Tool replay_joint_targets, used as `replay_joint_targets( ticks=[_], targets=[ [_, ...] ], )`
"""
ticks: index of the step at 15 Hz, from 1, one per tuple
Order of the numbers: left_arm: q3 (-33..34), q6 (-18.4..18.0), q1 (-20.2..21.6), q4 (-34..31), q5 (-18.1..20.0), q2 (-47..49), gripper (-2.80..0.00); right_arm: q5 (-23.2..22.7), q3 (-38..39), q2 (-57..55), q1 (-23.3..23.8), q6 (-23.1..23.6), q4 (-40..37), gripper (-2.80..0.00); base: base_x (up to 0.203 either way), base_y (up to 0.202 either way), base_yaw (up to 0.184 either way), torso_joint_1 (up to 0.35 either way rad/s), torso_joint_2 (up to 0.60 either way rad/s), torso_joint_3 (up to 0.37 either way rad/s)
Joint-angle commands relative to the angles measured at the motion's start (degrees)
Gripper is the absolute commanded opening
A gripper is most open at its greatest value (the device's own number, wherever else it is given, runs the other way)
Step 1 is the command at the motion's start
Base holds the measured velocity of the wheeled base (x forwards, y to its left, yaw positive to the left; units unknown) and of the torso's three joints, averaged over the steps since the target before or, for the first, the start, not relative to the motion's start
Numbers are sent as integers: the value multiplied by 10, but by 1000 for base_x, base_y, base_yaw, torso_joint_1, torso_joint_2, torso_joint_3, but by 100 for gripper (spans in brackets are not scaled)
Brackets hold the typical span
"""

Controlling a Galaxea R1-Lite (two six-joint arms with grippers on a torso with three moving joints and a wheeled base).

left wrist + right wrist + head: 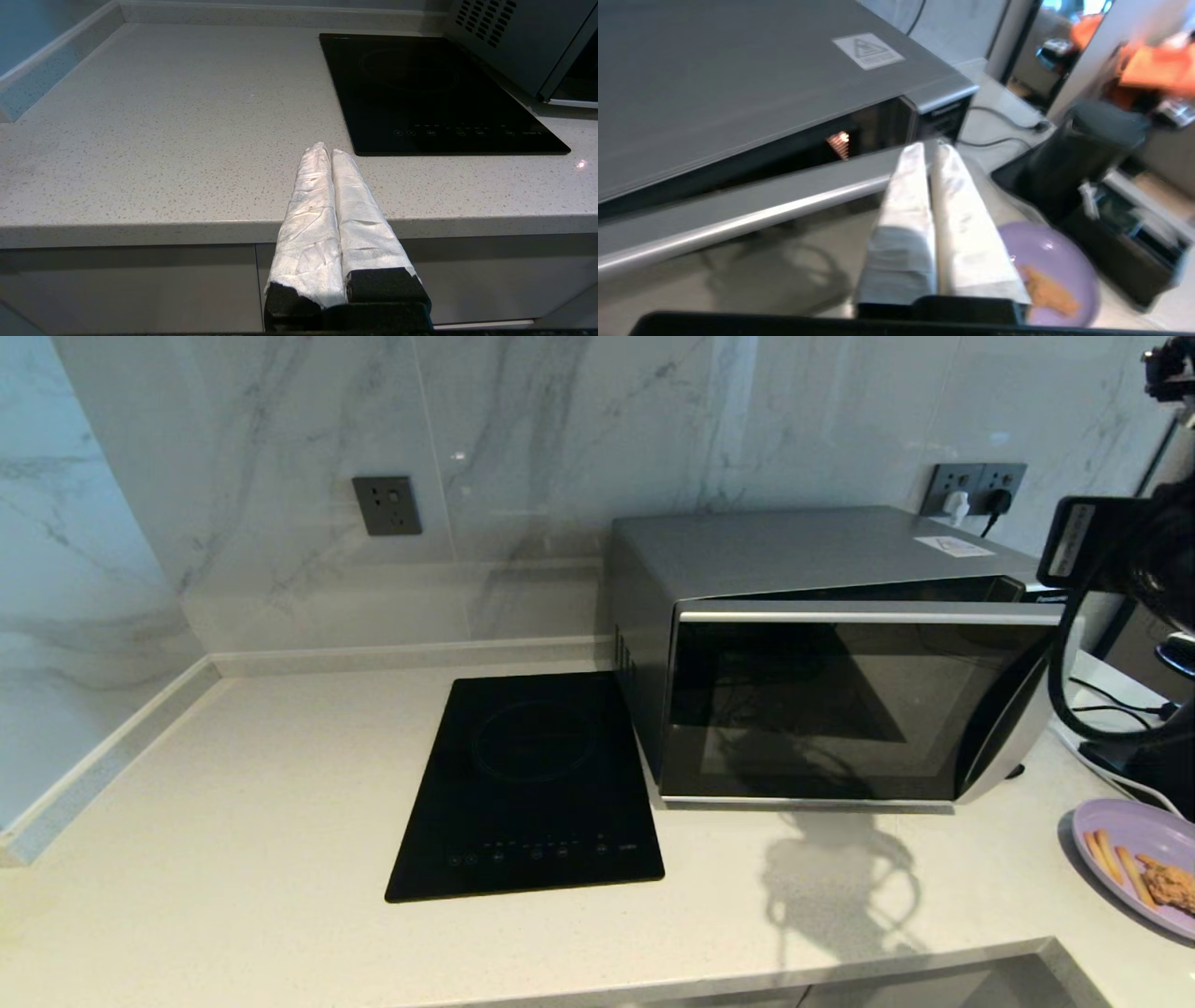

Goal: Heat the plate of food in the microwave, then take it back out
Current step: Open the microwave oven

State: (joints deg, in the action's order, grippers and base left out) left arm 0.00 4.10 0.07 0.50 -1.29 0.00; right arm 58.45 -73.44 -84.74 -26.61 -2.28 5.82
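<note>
The silver-grey microwave (794, 555) stands at the back right of the counter. Its dark glass door (840, 709) is ajar, swung out at the handle side (1013, 747). A lamp glows in the gap (838, 142). My right gripper (930, 150) is shut with nothing between its fingers, its tips right at the free end of the door's top edge (738, 214). The lilac plate of food (1134, 859) lies on the counter right of the microwave, below that gripper (1059, 261). My left gripper (325, 149) is shut and empty, parked at the counter's front edge.
A flat black induction hob (532, 784) lies left of the microwave. A black appliance (1139, 747) with cables stands right of it, behind the plate. Wall sockets (976, 485) sit behind. Bare counter (261, 784) spreads to the left.
</note>
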Motion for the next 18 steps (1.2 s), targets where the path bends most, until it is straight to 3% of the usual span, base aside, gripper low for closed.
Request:
replay_joint_targets(
  ticks=[1,5,10,14,18],
  targets=[
    [0,0,0,0,0,1,-280,-9,-55,-57,2,-14,-2,-280,0,0,0,0,0,0],
    [0,0,0,0,0,1,-280,-21,-135,-147,21,-60,-3,-280,0,0,0,0,0,0],
    [0,0,0,0,0,1,-280,-32,-190,-244,93,-72,-2,-280,0,0,0,0,0,0],
    [0,0,0,0,0,1,-280,-49,-195,-278,146,-77,-3,-280,0,0,0,0,0,0],
    [0,0,0,0,0,1,-280,-52,-177,-256,151,-77,-22,-280,0,0,0,0,0,0]
  ],
)
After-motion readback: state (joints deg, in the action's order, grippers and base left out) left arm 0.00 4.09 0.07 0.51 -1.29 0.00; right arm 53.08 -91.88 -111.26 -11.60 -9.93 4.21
